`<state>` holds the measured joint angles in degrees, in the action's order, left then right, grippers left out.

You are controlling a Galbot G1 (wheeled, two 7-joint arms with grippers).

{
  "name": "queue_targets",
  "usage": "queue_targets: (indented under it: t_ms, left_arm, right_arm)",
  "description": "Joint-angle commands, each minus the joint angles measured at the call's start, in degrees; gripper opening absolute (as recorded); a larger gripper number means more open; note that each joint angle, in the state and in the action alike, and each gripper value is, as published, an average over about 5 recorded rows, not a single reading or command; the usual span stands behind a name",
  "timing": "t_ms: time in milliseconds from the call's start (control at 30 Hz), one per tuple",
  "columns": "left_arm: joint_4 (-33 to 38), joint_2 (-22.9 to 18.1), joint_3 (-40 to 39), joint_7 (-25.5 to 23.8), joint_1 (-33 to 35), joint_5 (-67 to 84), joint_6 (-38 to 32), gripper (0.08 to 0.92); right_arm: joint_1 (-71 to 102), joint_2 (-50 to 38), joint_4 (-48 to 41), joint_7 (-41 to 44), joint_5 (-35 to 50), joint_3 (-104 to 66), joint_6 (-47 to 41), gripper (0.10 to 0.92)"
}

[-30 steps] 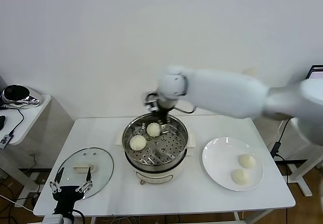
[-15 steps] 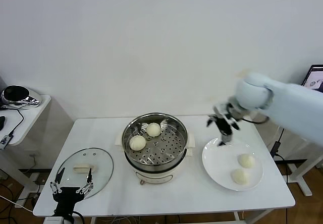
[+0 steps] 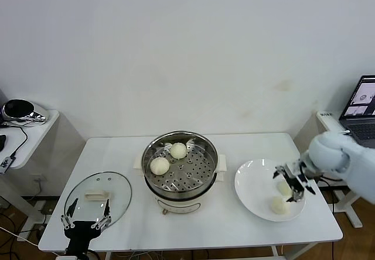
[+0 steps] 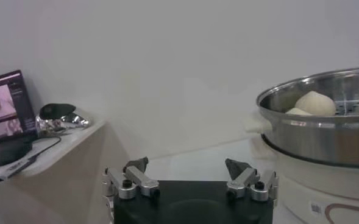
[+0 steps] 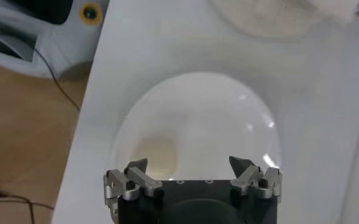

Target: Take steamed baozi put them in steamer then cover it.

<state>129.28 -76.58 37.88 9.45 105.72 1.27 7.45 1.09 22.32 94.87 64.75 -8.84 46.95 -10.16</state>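
Right gripper (image 3: 289, 185) is hovering, jaws apart, over the plate (image 3: 249, 181) at lower right of the frame; descending off-centre risks nudging a baozi (image 3: 278, 205) away; left gripper (image 3: 85, 221), jaws apart, is idling lower left.

white desk (image 3: 234, 225) | white plate (image 3: 252, 181) right | laptop (image 3: 360, 110) far right | side table (image 3: 35, 128) left, shiny black object (image 3: 20, 109) on it

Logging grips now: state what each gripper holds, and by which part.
Nothing is held. The right gripper hangs open over the plate and its baozi; the left gripper waits open near the cover.
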Motion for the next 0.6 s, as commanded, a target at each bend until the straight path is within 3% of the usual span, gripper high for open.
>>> queue_targets:
  t_ms: [33, 600]
  left_arm:
    - [0.2, -0.3, 0.1, 0.0, 0.5, -0.4, -0.1, 0.823]
    - [0.1, -0.3, 0.6, 0.0, 0.4, -0.2, -0.1, 0.823]
  right_arm:
    - [12.1, 0.4, -2.8, -1.5, -5.4, -7.4, 1.7, 0.823]
    - [13.2, 6.9, -11.4, -2.4, -5.2, -7.7, -0.1, 0.820]
